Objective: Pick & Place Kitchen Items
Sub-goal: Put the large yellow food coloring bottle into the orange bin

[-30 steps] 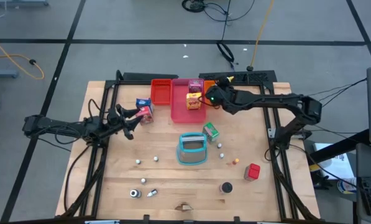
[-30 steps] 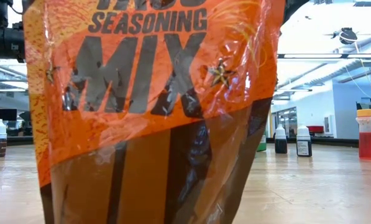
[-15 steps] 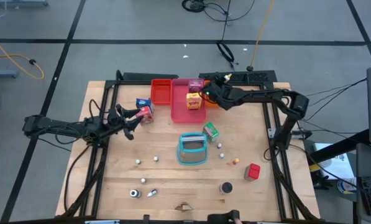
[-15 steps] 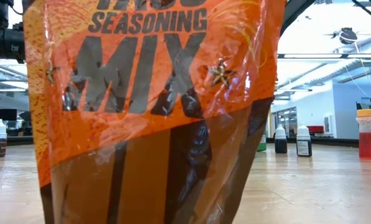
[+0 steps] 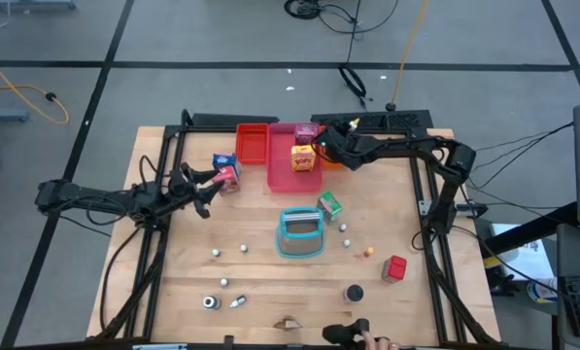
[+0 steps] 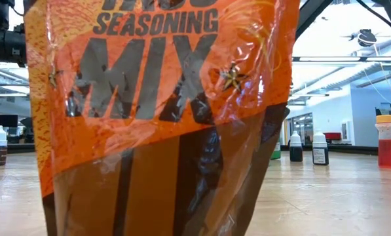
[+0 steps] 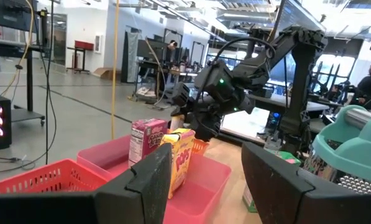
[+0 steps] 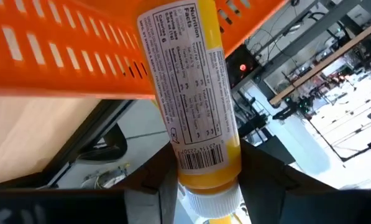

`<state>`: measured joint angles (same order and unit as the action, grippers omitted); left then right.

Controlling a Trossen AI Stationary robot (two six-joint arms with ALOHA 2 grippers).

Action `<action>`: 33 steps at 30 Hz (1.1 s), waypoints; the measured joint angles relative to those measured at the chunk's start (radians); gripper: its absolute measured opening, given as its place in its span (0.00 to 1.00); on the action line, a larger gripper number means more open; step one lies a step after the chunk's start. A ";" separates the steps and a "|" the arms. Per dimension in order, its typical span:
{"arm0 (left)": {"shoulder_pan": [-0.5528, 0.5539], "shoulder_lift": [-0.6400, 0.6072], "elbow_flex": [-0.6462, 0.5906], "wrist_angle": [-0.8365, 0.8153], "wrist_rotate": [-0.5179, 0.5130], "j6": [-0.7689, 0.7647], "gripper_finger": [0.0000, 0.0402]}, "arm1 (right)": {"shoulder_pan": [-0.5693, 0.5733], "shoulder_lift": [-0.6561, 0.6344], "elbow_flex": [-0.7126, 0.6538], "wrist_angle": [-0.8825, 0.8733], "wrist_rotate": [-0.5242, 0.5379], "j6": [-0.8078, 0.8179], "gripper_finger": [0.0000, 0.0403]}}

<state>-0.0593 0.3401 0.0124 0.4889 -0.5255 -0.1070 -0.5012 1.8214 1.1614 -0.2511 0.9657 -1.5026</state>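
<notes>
My right gripper [image 5: 325,148] reaches in from the right over the orange tray [image 5: 332,158] at the table's far edge, shut on a yellow bottle [image 8: 191,93] with a white label. My left gripper [image 5: 205,192] waits open at the left, a little short of a red-blue carton [image 5: 226,174] standing on the table; nothing is between its fingers [image 7: 145,186]. Two yellow-pink cartons [image 5: 303,156] stand in the pink tray [image 5: 282,175]. A green carton [image 5: 329,205] lies beside the teal basket [image 5: 299,233]. A red cube [image 5: 395,268] sits near the right edge. My right gripper pinches the bottle's lower body just above its white cap [image 8: 201,163] between the two fingers, one on each side. The bottle points away from the gripper, along the fingers, toward the orange tray's slotted wall [image 8: 61,56]. Whether it rests on the tray I cannot tell.
A red tray [image 5: 253,143] stands left of the pink one. Small balls [image 5: 243,249] and caps [image 5: 354,292] lie scattered on the near half. An orange seasoning packet [image 6: 156,111] fills the low view. A person's hand [image 5: 362,335] shows at the near edge.
My right gripper has sunk and gone a little toward the table's far left, over the orange tray, rolling at the wrist, with the bottle still in its fingers. A person's hand has come in at the near edge.
</notes>
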 joint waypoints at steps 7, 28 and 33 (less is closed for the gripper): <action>0.000 0.000 0.000 0.000 -0.001 0.000 0.49 | -0.027 0.029 0.000 0.017 -0.001 -0.012 0.32; 0.000 0.000 0.000 -0.023 -0.034 0.007 0.49 | -0.046 0.124 0.005 0.188 0.028 -0.050 0.44; 0.000 0.000 0.000 -0.024 -0.034 0.007 0.49 | -0.046 0.122 0.006 0.191 0.047 -0.024 0.48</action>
<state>-0.0593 0.3401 0.0124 0.4645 -0.5598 -0.0998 -0.5476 1.9436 1.1671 -0.0599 1.0130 -1.5265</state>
